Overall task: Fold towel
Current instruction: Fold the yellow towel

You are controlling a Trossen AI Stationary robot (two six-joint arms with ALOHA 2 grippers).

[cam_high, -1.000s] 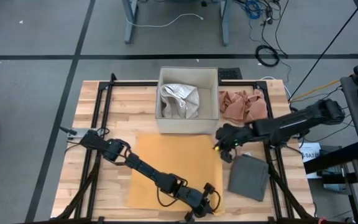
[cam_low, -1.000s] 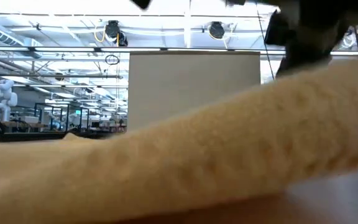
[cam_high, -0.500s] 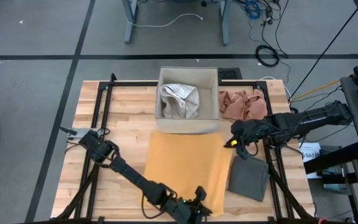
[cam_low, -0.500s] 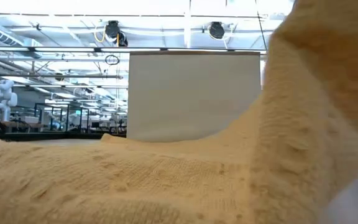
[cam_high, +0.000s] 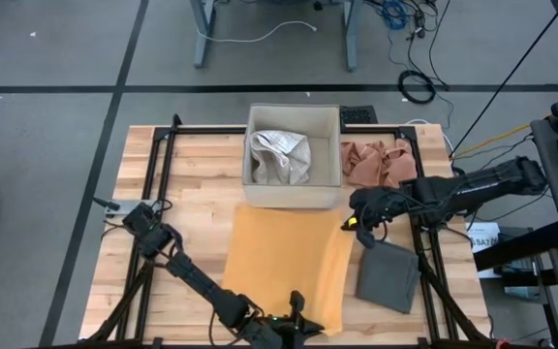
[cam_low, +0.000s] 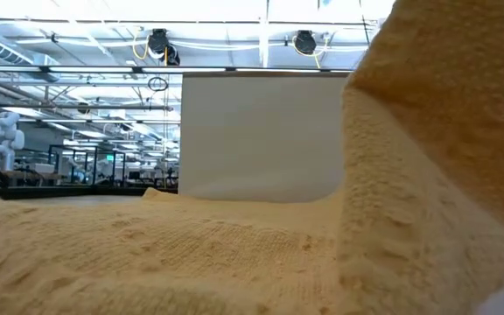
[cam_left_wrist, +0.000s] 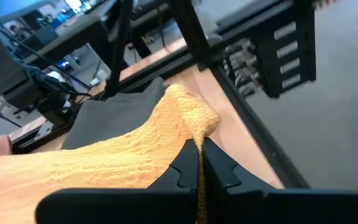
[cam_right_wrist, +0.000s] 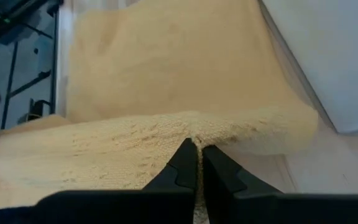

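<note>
— Where's the mustard-yellow terry towel [cam_high: 284,262]?
— Mid-table, just near of the white open box [cam_high: 293,145].
— And the grippers?
— Left gripper [cam_left_wrist: 198,163] pinches its near edge; right gripper [cam_right_wrist: 197,157] clamps its far-right corner — both clenched on cloth.

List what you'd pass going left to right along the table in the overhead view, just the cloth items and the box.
Yellow towel → open box holding a crumpled pale cloth → crumpled pink cloth → folded gray towel.

A robotics lab: white humanoid robot [cam_low: 3,133], ceiling lights [cam_low: 157,41].
</note>
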